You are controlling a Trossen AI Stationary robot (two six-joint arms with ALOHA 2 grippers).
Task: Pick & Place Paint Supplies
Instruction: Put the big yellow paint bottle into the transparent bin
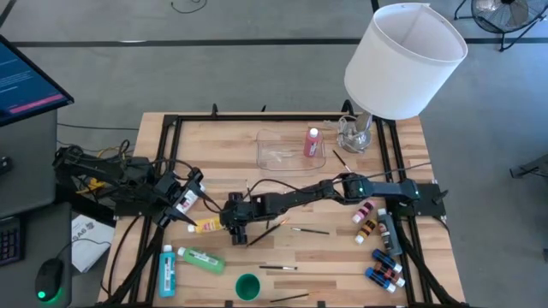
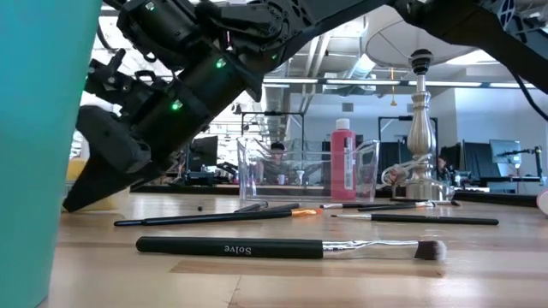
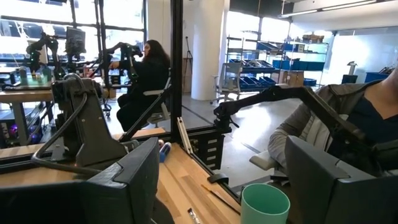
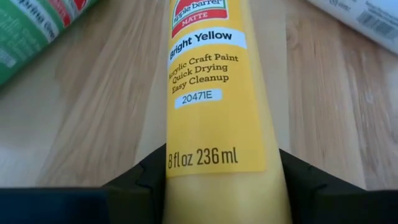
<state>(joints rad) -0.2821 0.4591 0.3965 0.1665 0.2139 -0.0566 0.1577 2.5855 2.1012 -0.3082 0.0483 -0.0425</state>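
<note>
Fingers (image 4: pixel 134 183) of the right gripper (image 4: pixel 221 186) flank, partly open, a yellow paint bottle (image 4: pixel 214 112) lying on the wooden table (image 4: pixel 93 118) in a glass-walled workshop.

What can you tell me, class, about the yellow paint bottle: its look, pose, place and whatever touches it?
The yellow paint bottle is glossy plastic with a label reading "Bright Yellow, Acrylic Craft Paint". It lies flat on the wooden table, left of centre. The right gripper straddles it, one dark finger at each side, against the bottle or nearly so.

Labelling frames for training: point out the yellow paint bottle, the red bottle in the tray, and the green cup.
yellow paint bottle (image 4: pixel 214 106), right wrist view, label.
red bottle (image 1: pixel 312 143), high view, body.
green cup (image 1: pixel 247 287), high view, rim.
</note>
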